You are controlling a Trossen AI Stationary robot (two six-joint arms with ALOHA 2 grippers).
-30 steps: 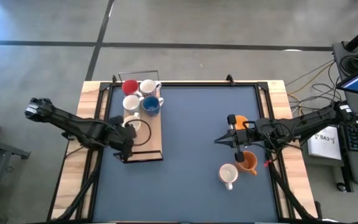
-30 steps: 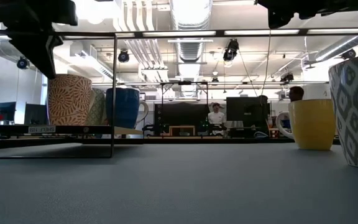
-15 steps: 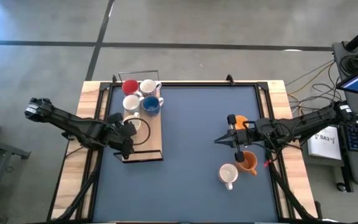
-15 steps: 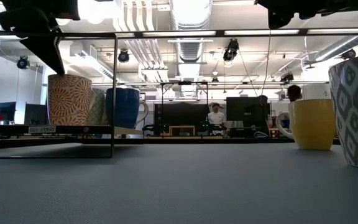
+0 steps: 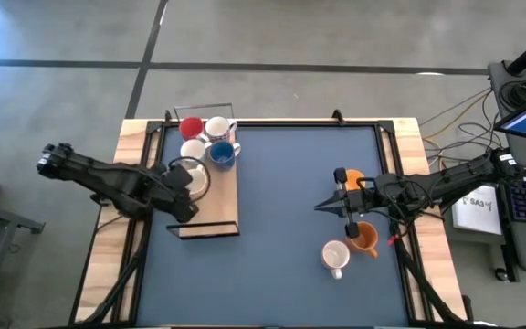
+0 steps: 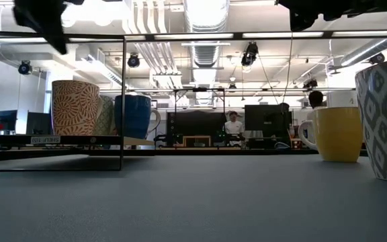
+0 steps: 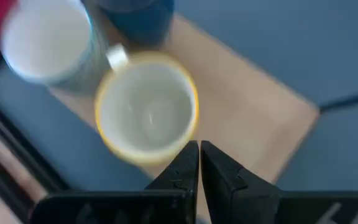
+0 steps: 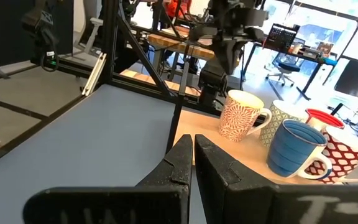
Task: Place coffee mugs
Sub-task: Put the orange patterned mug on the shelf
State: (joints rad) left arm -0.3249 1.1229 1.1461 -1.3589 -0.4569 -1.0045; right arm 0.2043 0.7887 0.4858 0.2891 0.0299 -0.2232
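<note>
Wooden tray [image 5: 224, 212] holds 5 mugs at far left; left gripper [image 7: 199, 155], fingers closed and empty, should clear the newest mug [image 7: 146, 113] straight upward.

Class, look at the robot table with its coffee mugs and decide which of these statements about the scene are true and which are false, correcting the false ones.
1. Five mugs stand on the wooden board. True.
2. The blue mug stands on the board diagonally from the red mug. True.
3. The left gripper holds a mug. False: its fingers are shut on nothing, above the yellow-rimmed mug on the board.
4. Three mugs stand on the mat near the right gripper. True.
5. The white mug by the right arm lies on its side. False: it stands upright, mouth up.
</note>
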